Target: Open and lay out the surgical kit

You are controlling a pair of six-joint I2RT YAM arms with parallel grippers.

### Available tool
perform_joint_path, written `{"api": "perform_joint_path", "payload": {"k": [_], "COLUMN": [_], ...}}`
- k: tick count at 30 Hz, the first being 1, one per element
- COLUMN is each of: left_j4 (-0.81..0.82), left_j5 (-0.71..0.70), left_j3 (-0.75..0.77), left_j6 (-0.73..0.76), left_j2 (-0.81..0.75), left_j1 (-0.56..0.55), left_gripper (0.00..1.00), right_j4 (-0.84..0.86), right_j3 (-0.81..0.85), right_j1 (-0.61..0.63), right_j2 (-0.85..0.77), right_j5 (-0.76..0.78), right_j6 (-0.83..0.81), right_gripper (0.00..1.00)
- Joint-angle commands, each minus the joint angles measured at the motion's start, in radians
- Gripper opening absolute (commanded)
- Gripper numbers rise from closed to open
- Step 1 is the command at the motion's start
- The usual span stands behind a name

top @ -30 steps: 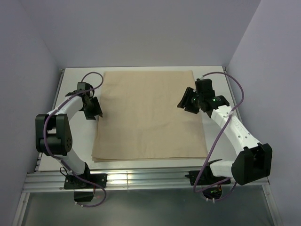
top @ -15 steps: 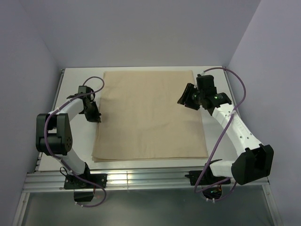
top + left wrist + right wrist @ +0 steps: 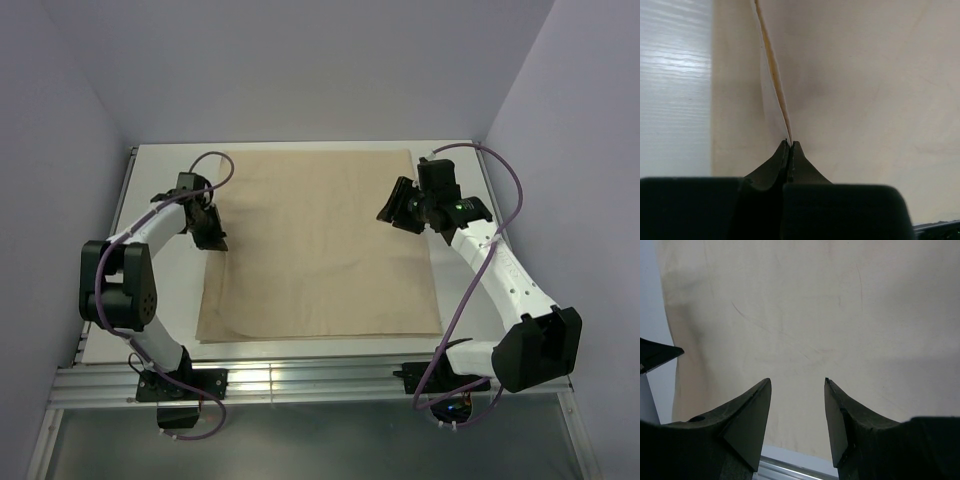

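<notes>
Wrap [image 3: 320, 240]: tan, papery, creased rectangle.
Left gripper [image 3: 790, 144]: pinching its raised left edge.
Right gripper [image 3: 797, 382]: half open above right edge.

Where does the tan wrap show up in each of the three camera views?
Top external: the tan wrap covers the table's middle, between the arms.
Left wrist: the wrap fills the right side, and the left gripper pinches its raised edge.
Right wrist: the wrap spreads beyond the open right gripper.
Shared landmark: the white table strip along the wrap's edge, at the left in both wrist views.
</notes>
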Motion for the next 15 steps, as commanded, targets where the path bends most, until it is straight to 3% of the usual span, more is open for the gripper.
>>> {"api": "perform_joint_path", "payload": {"k": [1,10,15], "left_j4": [0.007,0.113,0.161], "left_j5": [0.033,0.137,0.171], "left_j3": [0.053,0.092,0.183], "left_j6": [-0.03,-0.151,-0.216], "left_j2": [-0.016,0.022,0.133], "left_j1": [-0.027,-0.205,-0.319], "left_gripper": [0.0,0.0,0.0], "right_j4": [0.009,0.085,0.086], "right_j3": [0.029,0.003,0.003], "right_j1": [0.0,0.018,0.028], "right_j2": [0.004,0.015,0.028], "right_j5": [-0.001,-0.077,-0.073], "right_j6": [0.001,0.012,0.018], "right_gripper": [0.55,0.56,0.56]}}
